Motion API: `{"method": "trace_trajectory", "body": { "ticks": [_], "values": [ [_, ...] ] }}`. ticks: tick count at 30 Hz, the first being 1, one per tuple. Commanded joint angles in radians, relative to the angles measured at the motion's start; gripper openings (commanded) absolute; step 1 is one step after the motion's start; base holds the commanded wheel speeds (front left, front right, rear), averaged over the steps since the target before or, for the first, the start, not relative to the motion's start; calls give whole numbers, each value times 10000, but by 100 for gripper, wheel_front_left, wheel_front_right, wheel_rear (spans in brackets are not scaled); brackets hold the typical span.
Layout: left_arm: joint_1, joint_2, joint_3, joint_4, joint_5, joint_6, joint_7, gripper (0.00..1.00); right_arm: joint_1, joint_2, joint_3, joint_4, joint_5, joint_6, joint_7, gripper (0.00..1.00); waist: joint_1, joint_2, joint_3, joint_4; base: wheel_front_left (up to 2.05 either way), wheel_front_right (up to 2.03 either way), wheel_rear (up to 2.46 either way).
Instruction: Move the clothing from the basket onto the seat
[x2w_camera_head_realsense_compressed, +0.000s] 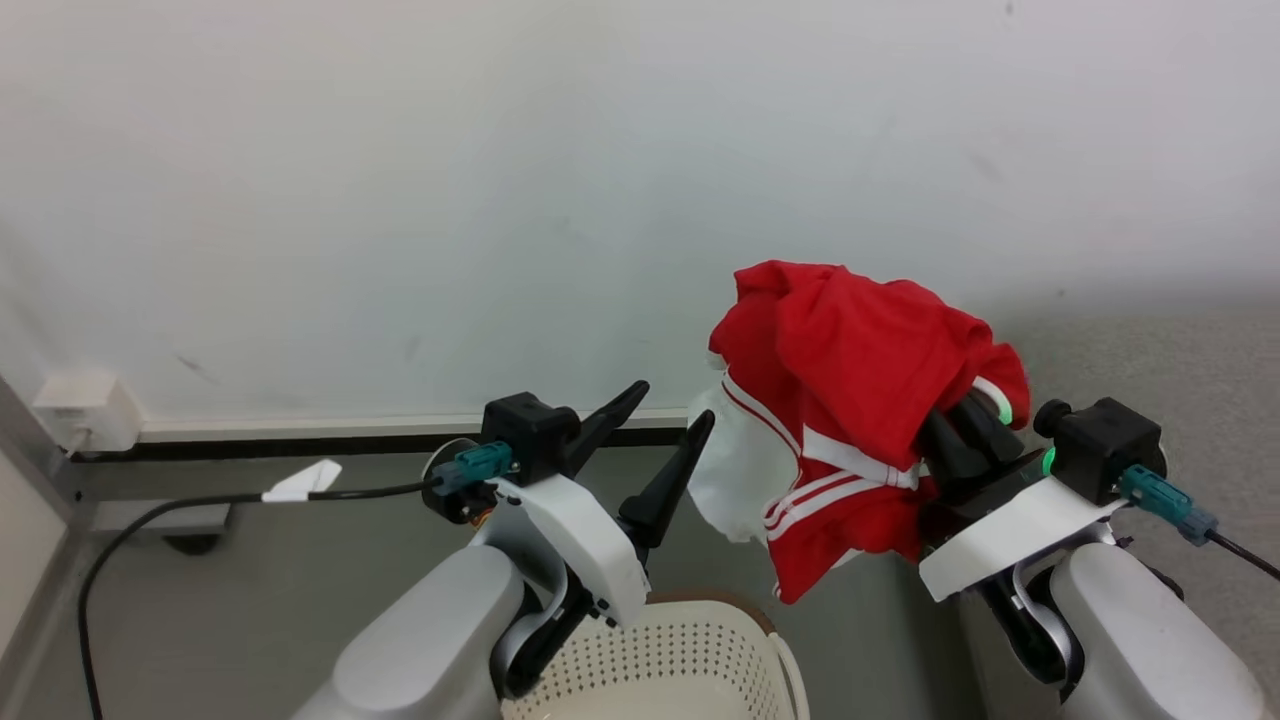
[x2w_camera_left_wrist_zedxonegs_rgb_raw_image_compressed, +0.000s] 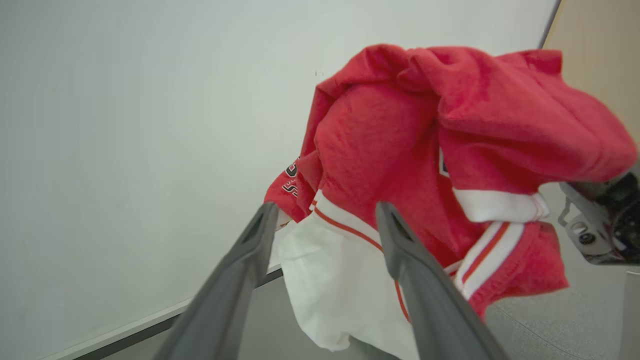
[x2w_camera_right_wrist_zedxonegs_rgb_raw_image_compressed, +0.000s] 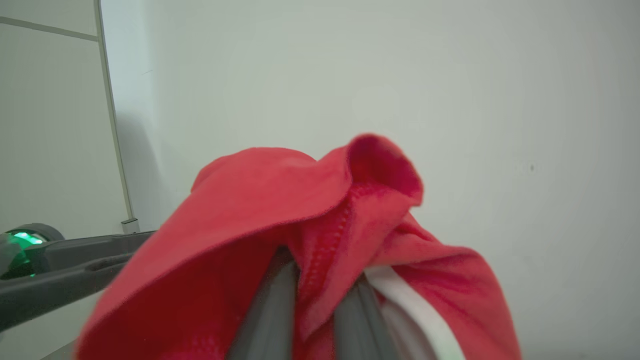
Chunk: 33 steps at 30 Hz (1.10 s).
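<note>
The red clothing (x2w_camera_head_realsense_compressed: 860, 370) with white panels and stripes hangs in the air above the floor, draped over my right gripper (x2w_camera_head_realsense_compressed: 965, 425), which is shut on it. In the right wrist view red fabric (x2w_camera_right_wrist_zedxonegs_rgb_raw_image_compressed: 280, 210) is pinched between the two fingers (x2w_camera_right_wrist_zedxonegs_rgb_raw_image_compressed: 267, 310). My left gripper (x2w_camera_head_realsense_compressed: 674, 402) stands open just left of the white panel, its fingers holding nothing; the left wrist view shows the clothing (x2w_camera_left_wrist_zedxonegs_rgb_raw_image_compressed: 390, 145) beyond its spread fingers (x2w_camera_left_wrist_zedxonegs_rgb_raw_image_compressed: 250, 250). The cream basket (x2w_camera_head_realsense_compressed: 690, 650) sits at the bottom, below both grippers. The grey seat (x2w_camera_head_realsense_compressed: 1150, 350) lies to the right.
A pale wall fills the background, with a baseboard (x2w_camera_head_realsense_compressed: 300, 428) along the floor. A white wall box (x2w_camera_head_realsense_compressed: 85, 410) and a black cable with a white tag (x2w_camera_head_realsense_compressed: 300, 482) lie at the left. My left gripper's fingers (x2w_camera_right_wrist_zedxonegs_rgb_raw_image_compressed: 65, 270) show at the left of the right wrist view.
</note>
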Motion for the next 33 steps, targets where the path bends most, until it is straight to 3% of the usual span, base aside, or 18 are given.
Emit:
{"method": "trace_trajectory", "body": {
  "ticks": [1, 20, 30, 33],
  "values": [
    [124, 37, 3, -52, 2, 24, -57, 100, 135, -81, -68, -87, -35, -22, -5, 0, 0, 0, 51, -282, 0, 0, 0],
    [273, 236, -154, -504, 263, -50, -565, 100, 918, -792, -1470, -1429, -1013, -22, -4, 0, 0, 0, 611, -3541, 0, 0, 0],
    [281, 322, -219, -558, 559, -62, -719, 100, 1467, -505, -2089, -1993, -1408, -22, -4, 0, 0, 0, 938, -4880, 0, 0, 0],
    [148, 248, -316, -526, 565, -143, -709, 100, 1598, -494, -2358, -2152, -1490, -22, -4, 0, 0, 0, 1101, -4991, 0, 0, 0]
  ]
}}
